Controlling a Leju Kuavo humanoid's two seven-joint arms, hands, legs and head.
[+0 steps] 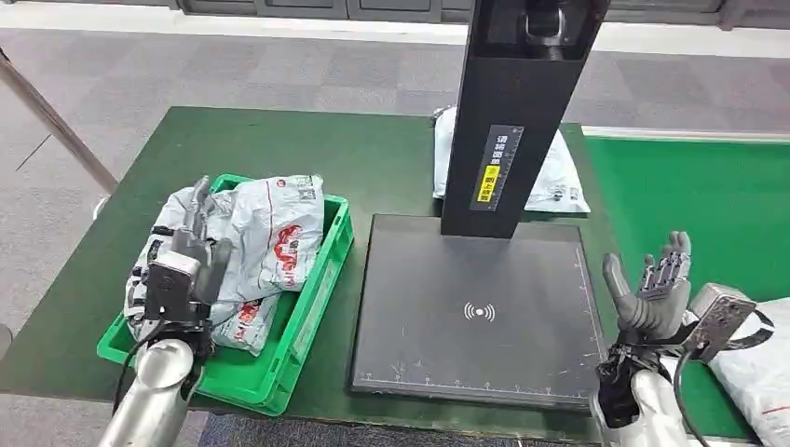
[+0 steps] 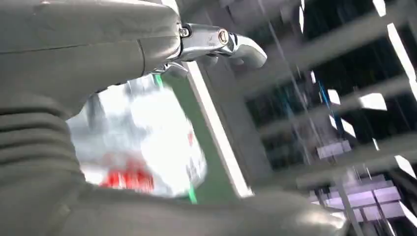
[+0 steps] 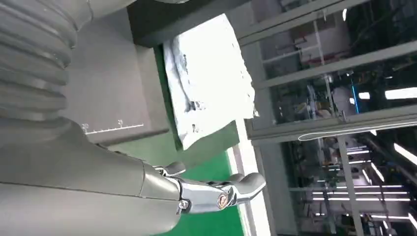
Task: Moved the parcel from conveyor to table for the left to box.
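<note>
Item 1: the counter (image 1: 242,154), dark green; you see it across the head view.

Item 2: green crate (image 1: 312,307) at 8 o'clock on the counter, holding grey-white parcels with red print (image 1: 275,233), heaped above its rim.

Item 3: your left hand (image 1: 186,265), over the crate's near-left part, right at the heap. Its fingers (image 1: 197,200) point toward 12 o'clock; they are open and grip nothing. The left wrist view is blurred.

Item 4: black scanner plate (image 1: 475,312) at centre, with a white wireless mark. A black post (image 1: 517,112) rises from its 12 o'clock edge, bearing a yellow label.

Item 5: the parcel (image 1: 559,177), a pale grey bag, flat on the counter behind the post at 1 o'clock, partly hidden by it; also seen in the right wrist view (image 3: 209,78).

Item 6: your right hand (image 1: 652,289) at 4 o'clock, raised off the plate's right edge, fingers (image 1: 673,256) spread and upright, holding nothing.

Item 7: bright green conveyor (image 1: 717,205) at 3 o'clock, with another pale bag (image 1: 764,372) at its near end.
</note>
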